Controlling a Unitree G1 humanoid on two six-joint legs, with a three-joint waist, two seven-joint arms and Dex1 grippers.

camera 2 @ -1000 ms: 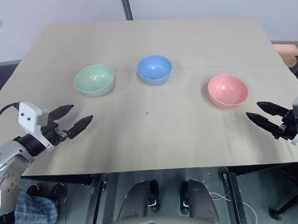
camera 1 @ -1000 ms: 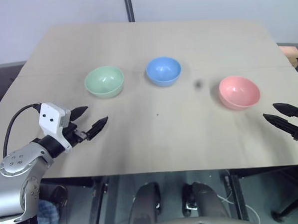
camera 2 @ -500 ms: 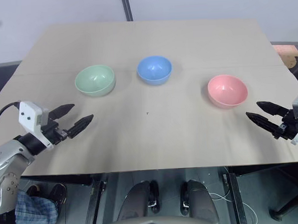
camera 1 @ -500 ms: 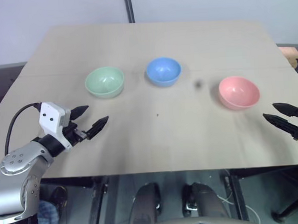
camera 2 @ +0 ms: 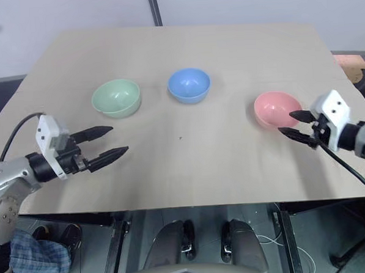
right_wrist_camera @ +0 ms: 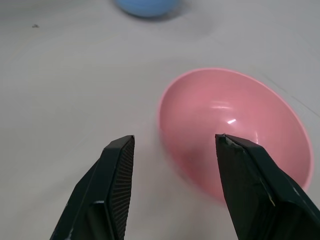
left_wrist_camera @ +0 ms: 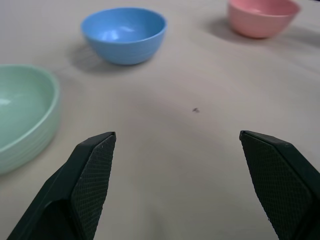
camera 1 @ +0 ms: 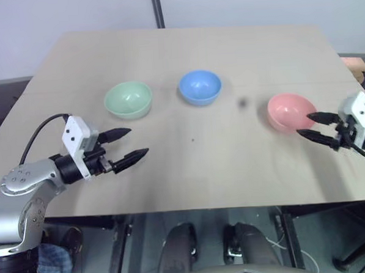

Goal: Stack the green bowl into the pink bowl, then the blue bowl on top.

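From the head views: three bowls in a row across the middle of the table, green bowl toward the left edge, blue bowl central, pink bowl toward the right edge, none stacked. In the left wrist view: left gripper wide open and empty, near the green bowl, so probably the opening step, calling for a reach and a pinch on its rim. In the right wrist view: right gripper open and empty, jaws either side of the pink bowl's near rim.
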